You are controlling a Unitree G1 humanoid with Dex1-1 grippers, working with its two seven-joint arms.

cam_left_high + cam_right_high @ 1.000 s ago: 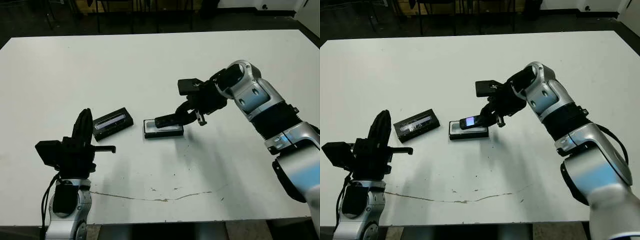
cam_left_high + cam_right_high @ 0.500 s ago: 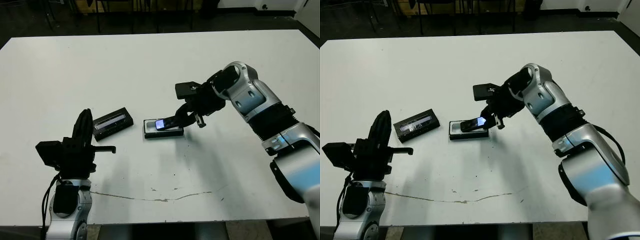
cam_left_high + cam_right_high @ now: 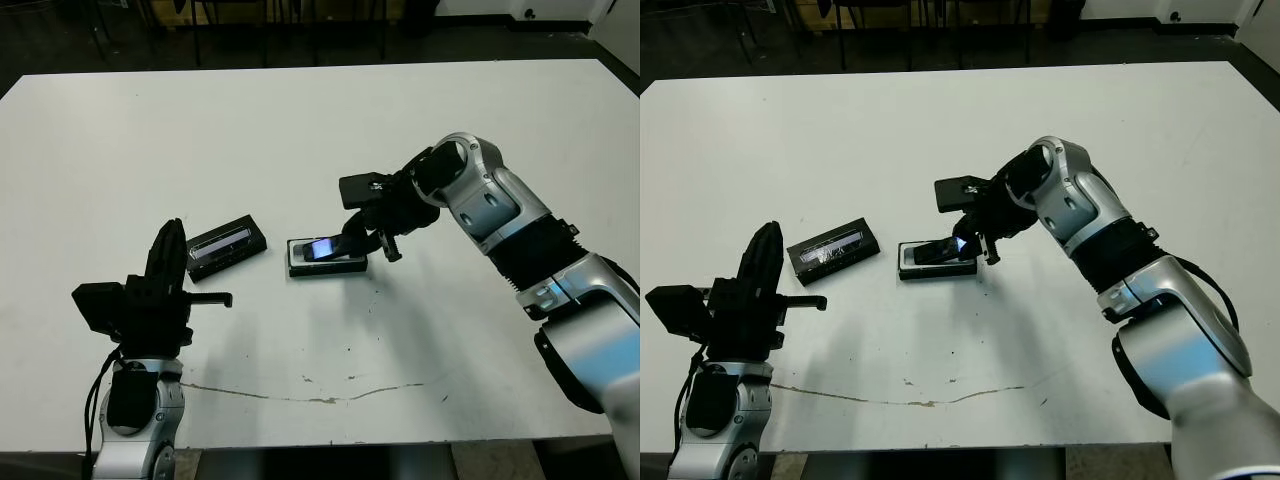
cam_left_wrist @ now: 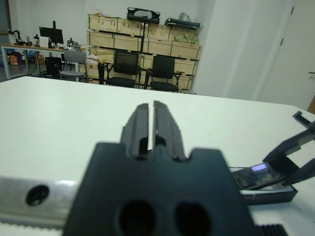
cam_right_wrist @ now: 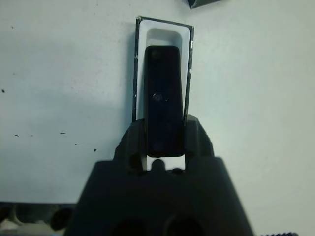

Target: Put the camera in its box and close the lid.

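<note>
The slim black camera (image 3: 322, 248) is gripped at its near end by my right gripper (image 3: 356, 236), which is shut on it. It lies lengthwise over the box (image 3: 330, 268), tilted, with its far end low over the white lining. In the right wrist view the camera (image 5: 164, 101) covers most of the box (image 5: 165, 34), whose white lining shows at the far end. The lid (image 3: 226, 246), black with a glossy stripe, lies flat on the table just left of the box. My left gripper (image 3: 172, 228) stands shut near the lid, pointing forward and holding nothing.
A thin dark mark (image 3: 320, 392) runs across the white table (image 3: 300, 130) near its front edge. Beyond the table in the left wrist view stand chairs (image 4: 127, 69) and stacked crates (image 4: 147, 37).
My right gripper has moved slightly left and down with the camera, keeping it low over the lining. The left arm and the lid have not moved.
</note>
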